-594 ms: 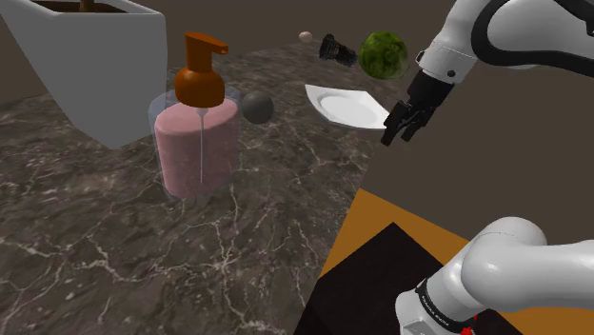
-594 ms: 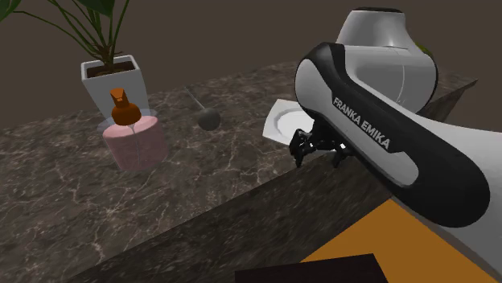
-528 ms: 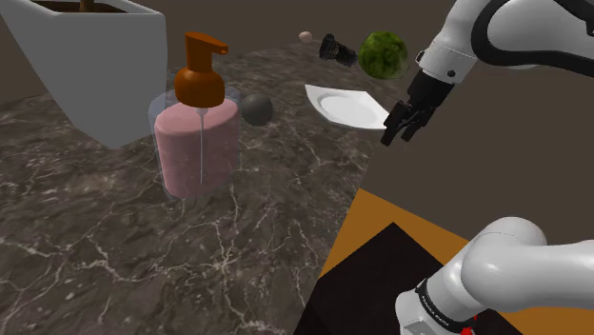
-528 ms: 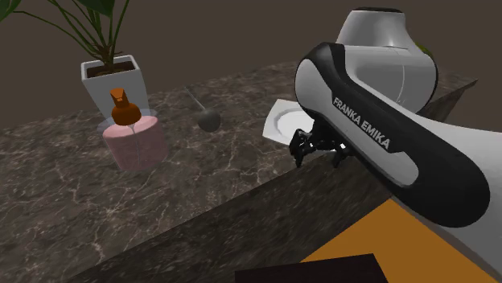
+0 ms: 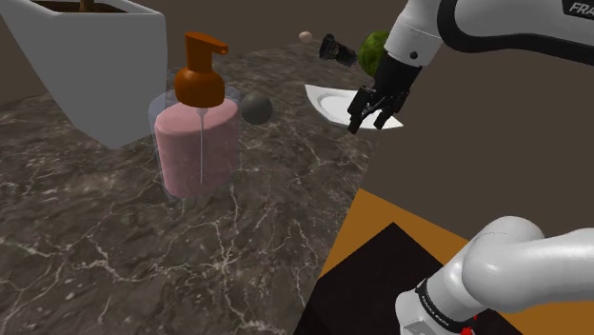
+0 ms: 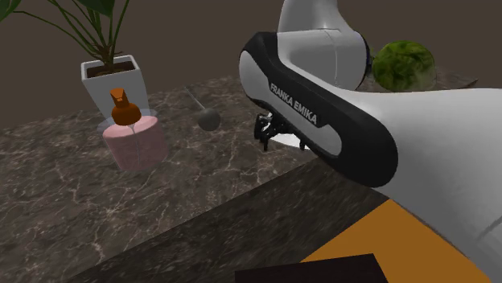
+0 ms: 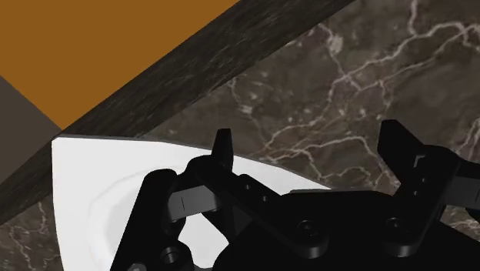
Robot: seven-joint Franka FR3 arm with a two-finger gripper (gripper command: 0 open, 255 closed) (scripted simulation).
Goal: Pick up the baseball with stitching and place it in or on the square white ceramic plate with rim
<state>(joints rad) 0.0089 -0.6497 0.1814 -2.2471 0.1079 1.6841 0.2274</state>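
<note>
Jaws released, nothing between them; arm has swung in from past the tabletop [image 5: 114,247] edge, so jaws now hang over the plate [image 5: 322,97] corner. Grey ball [image 5: 257,107] (likely the baseball, no stitching shows) sits on the tabletop on the far side of the plate from the jaws, well apart from them, untouched, near the soap pump [image 5: 197,143]; green ball [image 6: 405,66] lies beyond the jaws, further back. Meaning: approach started, pick not yet made; jaws must cross the plate and drop onto the ball; early in task, by my judgement.
</note>
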